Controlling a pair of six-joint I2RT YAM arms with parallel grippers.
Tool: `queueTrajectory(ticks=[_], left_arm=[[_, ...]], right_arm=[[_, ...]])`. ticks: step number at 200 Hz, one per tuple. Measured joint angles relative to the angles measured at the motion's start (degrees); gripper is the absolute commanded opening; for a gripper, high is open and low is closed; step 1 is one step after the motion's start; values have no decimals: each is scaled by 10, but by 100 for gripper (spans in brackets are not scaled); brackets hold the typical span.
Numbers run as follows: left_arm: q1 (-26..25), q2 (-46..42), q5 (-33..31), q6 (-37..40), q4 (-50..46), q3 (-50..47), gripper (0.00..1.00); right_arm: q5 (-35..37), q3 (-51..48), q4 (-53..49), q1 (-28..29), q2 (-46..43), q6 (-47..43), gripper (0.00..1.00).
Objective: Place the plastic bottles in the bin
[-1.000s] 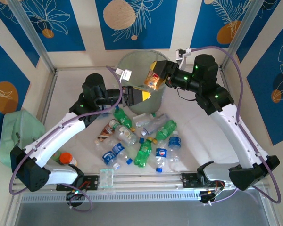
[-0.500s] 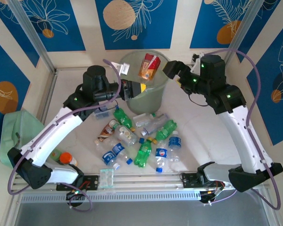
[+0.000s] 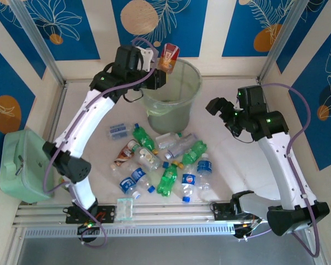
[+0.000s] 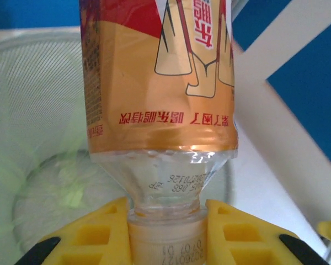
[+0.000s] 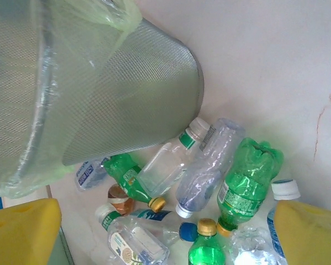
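Note:
My left gripper (image 3: 160,66) is raised at the far left rim of the bin (image 3: 168,113) and is shut on an orange-labelled plastic bottle (image 3: 170,56). In the left wrist view its yellow fingers (image 4: 91,234) clamp the pale cap of that bottle (image 4: 160,83), with the mesh-like bin (image 4: 33,110) behind. My right gripper (image 3: 213,106) hangs open to the right of the bin, nothing between its fingers (image 5: 22,234). Below it lie several plastic bottles (image 3: 165,160), among them a green one (image 5: 245,182) and a clear one (image 5: 165,165), beside the bin (image 5: 116,94).
A mint-green boxy container (image 3: 22,165) sits at the left table edge. A clear blue-labelled bottle (image 3: 121,131) lies apart from the pile, left of the bin. Metal frame posts stand at the back corners; the rail (image 3: 171,212) runs along the near edge.
The right gripper opened, let go of the orange-labelled bottle and drew back right and down. The left gripper closed on its cap and carried it to the bin's far rim.

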Motion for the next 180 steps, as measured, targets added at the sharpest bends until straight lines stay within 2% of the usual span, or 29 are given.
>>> queueTrajectory(ticks=[32, 42, 59, 89, 118, 135, 159, 180], left_arm=[[0, 30, -29, 0, -61, 22, 22], [0, 31, -35, -1, -75, 24, 31], [0, 32, -46, 2, -92, 26, 55], [0, 32, -57, -3, -106, 28, 69], [0, 26, -78, -6, -108, 26, 74], [1, -5, -104, -14, -105, -3, 74], [9, -109, -142, -45, -99, -101, 71], [52, -230, -147, -94, -88, -219, 69]], right_arm=[[-2, -3, -2, 0, 2, 0, 98], [-3, -4, -1, 0, 5, 0, 98], [-7, -5, 0, 0, 14, 0, 97], [-12, -11, 1, -1, 22, 0, 97], [-12, -11, 2, -1, 22, 0, 97], [-12, -11, 2, 0, 22, -2, 97], [-12, -11, 3, 6, 22, -6, 97], [-12, -11, 4, 14, 23, -7, 97]])
